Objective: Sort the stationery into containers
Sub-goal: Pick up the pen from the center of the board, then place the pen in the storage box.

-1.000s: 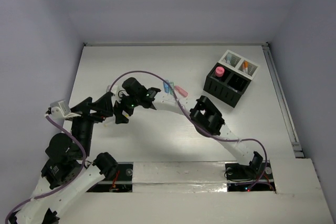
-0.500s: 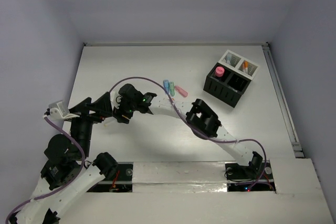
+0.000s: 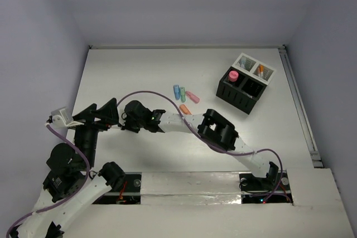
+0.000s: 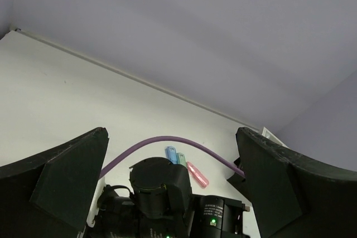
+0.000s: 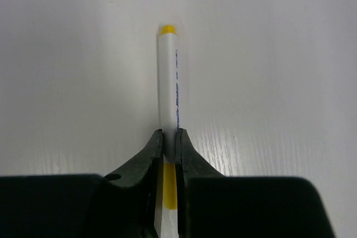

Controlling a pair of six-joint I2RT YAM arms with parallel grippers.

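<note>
My right gripper (image 5: 169,136) is shut on a white marker (image 5: 169,76) with a yellow tip and yellow band, which lies on the table pointing away from the camera. From above, that gripper (image 3: 127,122) sits at centre left and hides the marker. My left gripper (image 3: 97,112) stands wide open just left of it, holding nothing. A blue pen (image 3: 176,91), a green pen (image 3: 182,94), a pink pen (image 3: 192,97) and an orange pen (image 3: 186,110) lie loose mid-table. The black box (image 3: 241,94) and the white tray (image 3: 254,68) stand together at the far right.
A pink cylinder (image 3: 233,75) stands in the black box and an orange pen (image 3: 260,70) in the white tray. The right arm's purple cable (image 4: 167,140) arches across the left wrist view, above the blue pen (image 4: 170,154) and the pink pen (image 4: 197,175).
The right gripper has swung left and toward the near edge, away from the loose pens, and has shut on the white marker. The orange pen has come into view. The left gripper stays open.
</note>
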